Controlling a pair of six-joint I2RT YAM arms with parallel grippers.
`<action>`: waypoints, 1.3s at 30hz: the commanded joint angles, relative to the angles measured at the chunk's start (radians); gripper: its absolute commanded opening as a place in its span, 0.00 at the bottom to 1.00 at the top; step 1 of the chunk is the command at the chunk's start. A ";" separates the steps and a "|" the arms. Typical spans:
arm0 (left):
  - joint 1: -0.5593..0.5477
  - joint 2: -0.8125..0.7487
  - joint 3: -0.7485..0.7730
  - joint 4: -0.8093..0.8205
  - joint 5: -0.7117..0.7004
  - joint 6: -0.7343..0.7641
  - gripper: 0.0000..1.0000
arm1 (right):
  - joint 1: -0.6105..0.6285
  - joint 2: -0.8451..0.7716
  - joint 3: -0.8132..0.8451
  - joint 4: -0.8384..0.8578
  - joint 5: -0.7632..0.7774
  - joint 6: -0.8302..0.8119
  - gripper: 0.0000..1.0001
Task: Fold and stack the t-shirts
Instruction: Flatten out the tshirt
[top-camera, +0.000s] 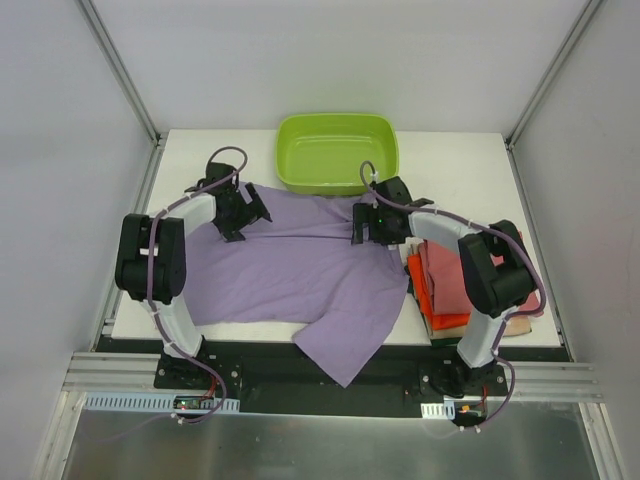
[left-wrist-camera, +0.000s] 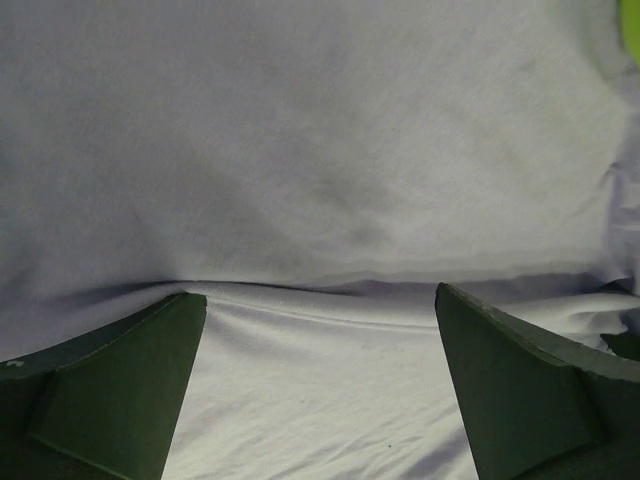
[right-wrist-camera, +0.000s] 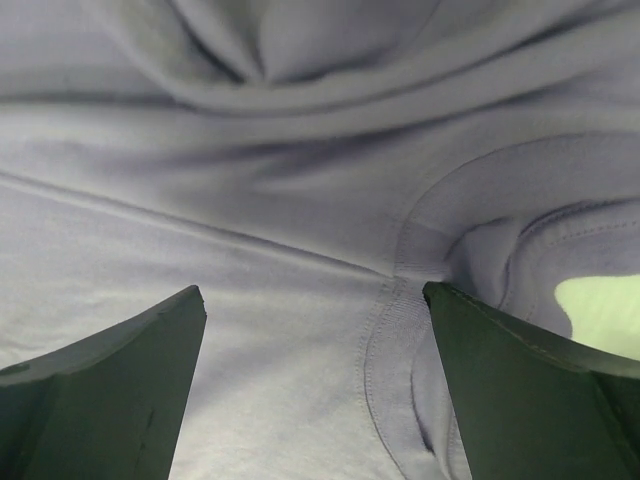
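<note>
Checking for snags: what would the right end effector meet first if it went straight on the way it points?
The lilac t-shirt, near its collar seam; the open right end effector looks close to it, depth unclear.

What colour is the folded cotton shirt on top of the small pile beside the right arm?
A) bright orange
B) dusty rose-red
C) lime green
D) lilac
B: seen from above, the dusty rose-red folded cotton shirt lies on top, and the bright orange shirt peeks out along its edge underneath.
</note>
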 joint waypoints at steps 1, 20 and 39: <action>-0.008 0.073 0.074 0.007 0.025 0.039 0.99 | -0.068 0.064 0.074 -0.057 0.051 -0.093 0.96; -0.012 -0.579 -0.495 -0.039 -0.191 -0.081 0.99 | 0.224 -0.329 -0.226 -0.056 0.028 -0.056 0.96; 0.012 -0.116 -0.129 -0.079 -0.287 0.002 0.99 | -0.006 -0.080 -0.130 0.008 0.025 -0.200 0.96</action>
